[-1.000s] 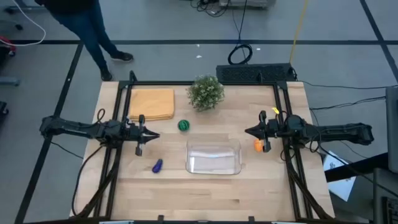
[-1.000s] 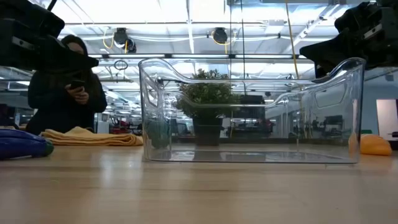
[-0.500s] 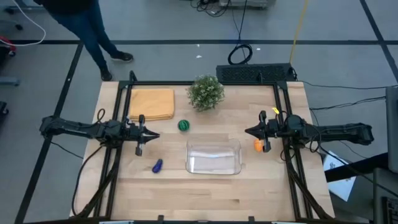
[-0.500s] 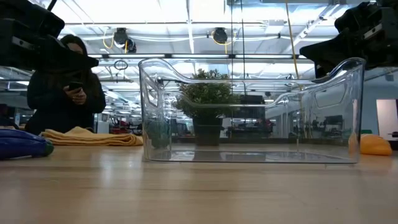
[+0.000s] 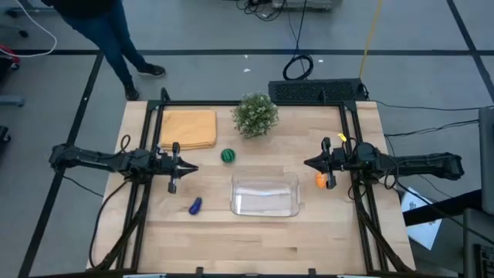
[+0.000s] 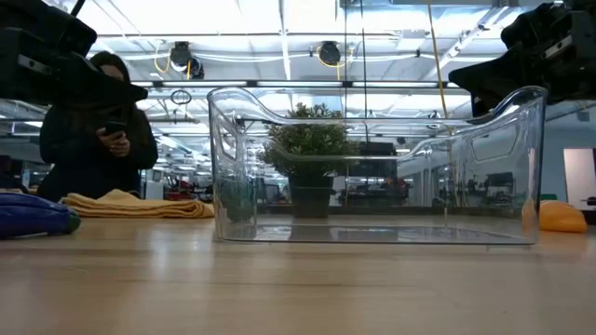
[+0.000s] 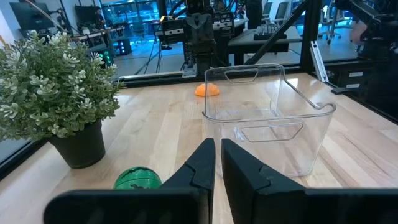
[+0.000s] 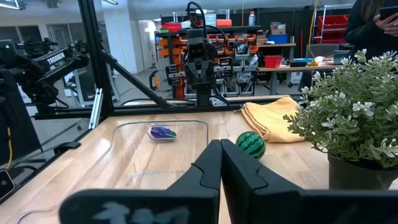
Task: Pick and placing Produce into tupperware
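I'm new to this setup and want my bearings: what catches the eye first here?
The clear rectangular plastic container sits empty near the table's middle, with the bushy green potted plant behind it. Around it lie three small pieces: a green striped ball, a purple elongated piece and an orange piece. The left tool and right tool hover shut at either side, holding nothing.

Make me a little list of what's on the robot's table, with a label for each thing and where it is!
tupperware: clear tupperware, empty, near the table's middle
green ball: striped green ball between the yellow cloth and the tupperware
purple piece: purple piece left of the tupperware
orange piece: orange piece right of the tupperware
plant: potted plant at the far edge
left gripper: left gripper, shut, holding nothing, above the table
right gripper: right gripper, shut, holding nothing, near the orange piece
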Controlling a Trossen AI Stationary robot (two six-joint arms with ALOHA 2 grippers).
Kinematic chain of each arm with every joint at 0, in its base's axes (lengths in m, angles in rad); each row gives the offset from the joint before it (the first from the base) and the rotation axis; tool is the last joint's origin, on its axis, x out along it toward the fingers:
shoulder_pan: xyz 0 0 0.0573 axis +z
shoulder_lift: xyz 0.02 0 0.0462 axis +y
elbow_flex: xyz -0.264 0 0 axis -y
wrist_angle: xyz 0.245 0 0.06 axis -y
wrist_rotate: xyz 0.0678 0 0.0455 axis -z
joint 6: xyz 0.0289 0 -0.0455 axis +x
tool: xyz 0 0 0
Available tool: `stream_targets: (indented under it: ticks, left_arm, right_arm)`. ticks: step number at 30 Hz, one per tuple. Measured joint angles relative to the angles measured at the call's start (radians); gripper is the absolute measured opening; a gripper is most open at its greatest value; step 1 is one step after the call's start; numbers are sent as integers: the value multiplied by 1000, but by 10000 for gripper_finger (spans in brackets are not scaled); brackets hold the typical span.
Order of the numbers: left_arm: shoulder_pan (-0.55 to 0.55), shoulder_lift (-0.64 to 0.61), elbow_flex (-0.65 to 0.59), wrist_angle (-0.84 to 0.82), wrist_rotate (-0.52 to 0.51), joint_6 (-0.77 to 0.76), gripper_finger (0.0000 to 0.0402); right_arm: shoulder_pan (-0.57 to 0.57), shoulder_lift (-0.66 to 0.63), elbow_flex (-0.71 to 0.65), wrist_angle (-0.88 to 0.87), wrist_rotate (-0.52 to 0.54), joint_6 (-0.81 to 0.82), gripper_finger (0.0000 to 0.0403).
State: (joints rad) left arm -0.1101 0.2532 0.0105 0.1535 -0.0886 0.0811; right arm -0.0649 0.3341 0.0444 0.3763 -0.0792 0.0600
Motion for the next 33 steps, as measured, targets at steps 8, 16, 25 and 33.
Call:
stream_targets:
  ticks: [8, 16, 25, 33]
  left_arm:
    - [0, 0, 0, 0, 0, 0, 33]
    - [0, 0, 0, 0, 0, 0, 33]
    - [0, 0, 0, 0, 0, 1, 33]
    - [0, 0, 0, 47, 0, -4, 33]
  right_arm:
    - [0, 0, 0, 0, 0, 0, 0]
    - [0, 0, 0, 0, 0, 0, 0]
    - [0, 0, 0, 0, 0, 0, 0]
    - [0, 0, 0, 0, 0, 0, 0]
